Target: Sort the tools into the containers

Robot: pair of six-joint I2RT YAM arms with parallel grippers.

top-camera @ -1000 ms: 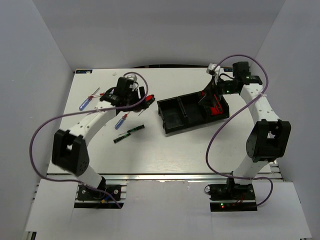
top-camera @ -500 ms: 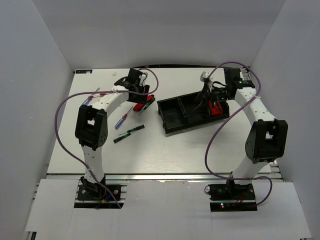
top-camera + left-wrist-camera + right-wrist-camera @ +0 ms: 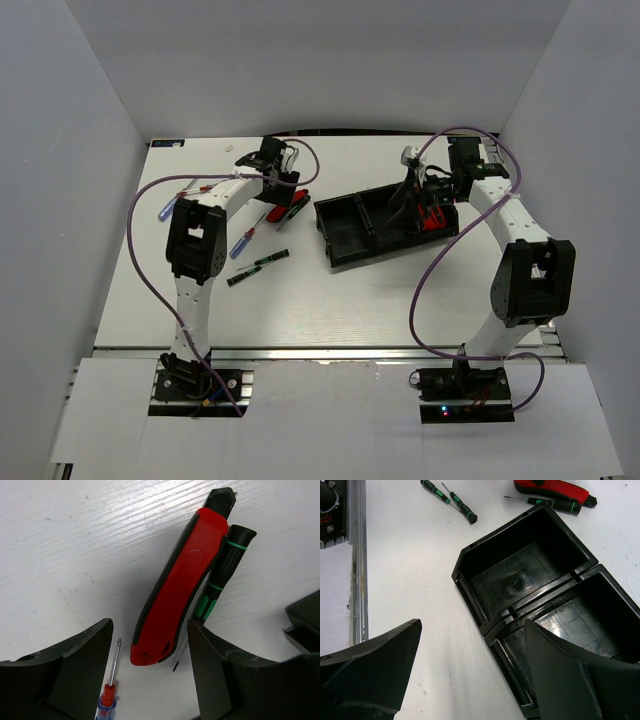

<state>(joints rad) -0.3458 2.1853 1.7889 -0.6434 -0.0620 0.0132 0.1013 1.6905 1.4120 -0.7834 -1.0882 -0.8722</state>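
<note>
On the white table lies a red folding knife (image 3: 177, 590) (image 3: 287, 208), with a black screwdriver with green marks (image 3: 222, 575) against its right side. My left gripper (image 3: 150, 665) (image 3: 281, 188) hangs open just over the knife's near end, one finger on each side, touching nothing. A blue and red screwdriver (image 3: 107, 700) points up by the left finger. The black tray (image 3: 345, 232) (image 3: 470, 562) holds a red-handled tool (image 3: 432, 221) in its right compartment. My right gripper (image 3: 470, 665) (image 3: 413, 198) is wide open above the tray, holding nothing.
Two black screwdrivers with green marks (image 3: 258, 268) (image 3: 447, 500) lie nearer the front. Two blue-handled screwdrivers (image 3: 165, 208) (image 3: 244, 241) lie on the left side of the table. The tray's corner (image 3: 305, 615) sits close to my left gripper's right side. White walls enclose the table.
My left arm has straightened and brought its gripper down over the red knife, with the jaws narrowing a little. My right gripper has drifted slightly left above the tray.
</note>
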